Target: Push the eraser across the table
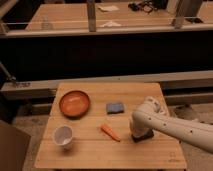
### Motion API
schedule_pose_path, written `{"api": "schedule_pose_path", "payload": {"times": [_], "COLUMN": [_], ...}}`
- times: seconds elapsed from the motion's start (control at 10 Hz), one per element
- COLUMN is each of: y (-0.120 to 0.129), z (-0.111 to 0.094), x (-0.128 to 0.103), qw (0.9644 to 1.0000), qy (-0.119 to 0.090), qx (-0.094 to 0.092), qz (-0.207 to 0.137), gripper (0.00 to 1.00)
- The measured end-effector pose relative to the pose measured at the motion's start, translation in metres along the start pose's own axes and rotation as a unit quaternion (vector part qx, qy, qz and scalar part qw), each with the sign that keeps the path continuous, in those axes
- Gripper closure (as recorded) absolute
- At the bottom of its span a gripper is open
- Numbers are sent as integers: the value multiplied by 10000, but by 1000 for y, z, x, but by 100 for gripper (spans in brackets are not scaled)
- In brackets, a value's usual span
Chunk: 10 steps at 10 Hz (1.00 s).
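Camera view material is taken from above and in front of a wooden tabletop (125, 155) that fills the lower half of the frame. The blue eraser (115, 108) is seen lying flat near the middle of the tabletop, just right of an orange bowl (75, 103) and apart from it. Its long axis is laid roughly left to right across the frame.

The end effector (141, 134) is found at the lower right, low over the wood or resting on it, carried by a white arm (170, 125) that enters from the right edge. Whether it is spread or pressed together cannot be told, and nothing is seen to be held in it.

The coming move is judged to turn on one relation: the eraser lies up and to the left of the end effector, near but not touching, with bare wood between them. A push begun from this side would be directed toward the upper left, and the bowl is placed well to the left of that line, so contact with it is judged unlikely. A placement on the eraser's short right-hand end would be needed for a push along its length.

An orange carrot (111, 132) is seen left of the end effector, below the eraser, and a white cup (63, 136) sits at the lower left. Only one arm is present.
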Motion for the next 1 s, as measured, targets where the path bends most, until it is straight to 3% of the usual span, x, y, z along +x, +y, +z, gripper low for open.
{"api": "schedule_pose_path", "payload": {"times": [1.0], "y": [1], "z": [6], "x": [1], "qw": [9999], "qy": [-78], "qx": [142], "qz": [-33], "gripper": [97]}}
